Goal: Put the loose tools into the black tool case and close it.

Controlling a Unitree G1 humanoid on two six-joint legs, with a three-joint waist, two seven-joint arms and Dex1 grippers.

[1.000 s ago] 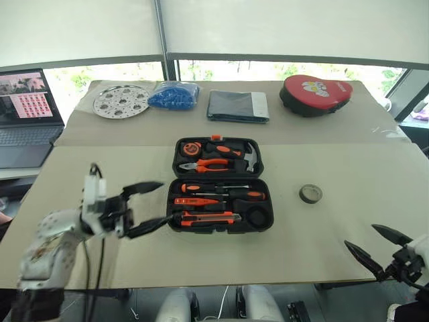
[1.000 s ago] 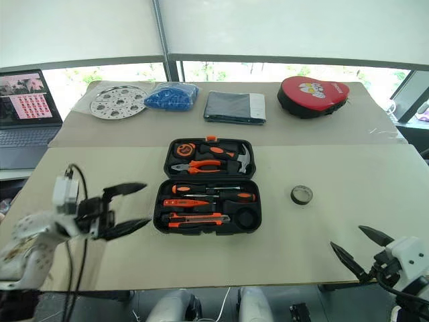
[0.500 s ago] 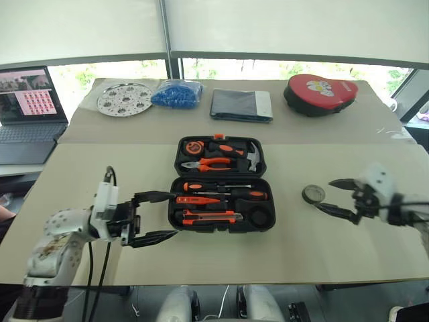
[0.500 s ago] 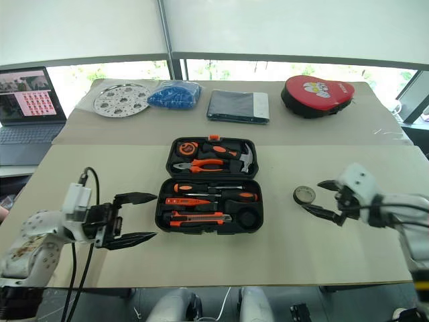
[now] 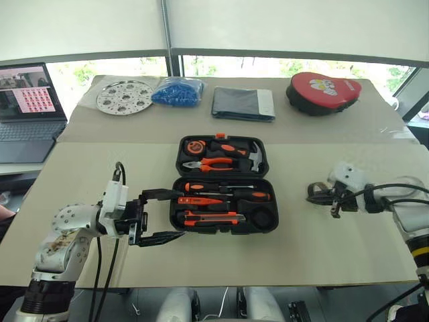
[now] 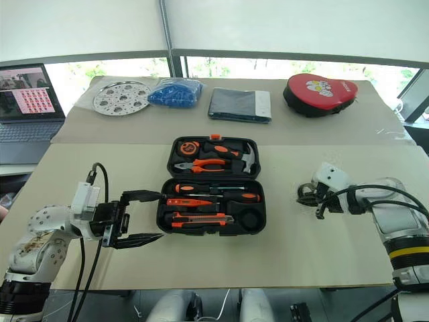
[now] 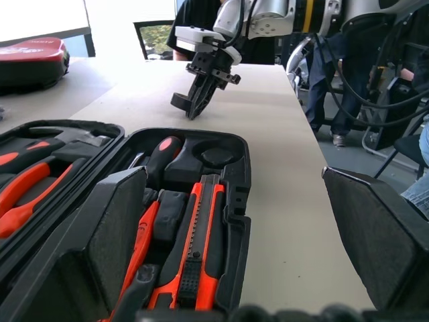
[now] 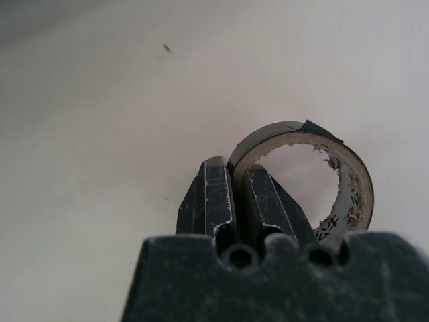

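- Now the right pincer is clenched on the small dark grey tape roll, 1 finger inside the ring and 1 outside, pinching its wall.
- That roll sits on the beige surface, well apart from the black tool case and to its right.
- Judging by its thin wall and open core, the roll should be light and fairly stiff; the smooth outer wrap may be a little slippery, so a pinch across the wall looks a sounder hold than a squeeze across the whole ring, which could flatten it.
- Meanwhile the left pincer is released, fingers spread wide, hovering just beside the left end of the case and pointing toward it.
- Inside the open case, the lower half holds 2 screwdrivers with orange-black handles, the slim orange tester screwdriver and the black-orange utility knife.
- A round recess at the right end of that lower half stands empty and looks like the roll's place.
- Up in the lid half lie the orange-handled pliers, a hammer and a tape measure.
- For closing, the moulded shell looks rigid and moderately heavy with tools aboard; the lid's far edge near the small orange latch seems the natural place to take hold.
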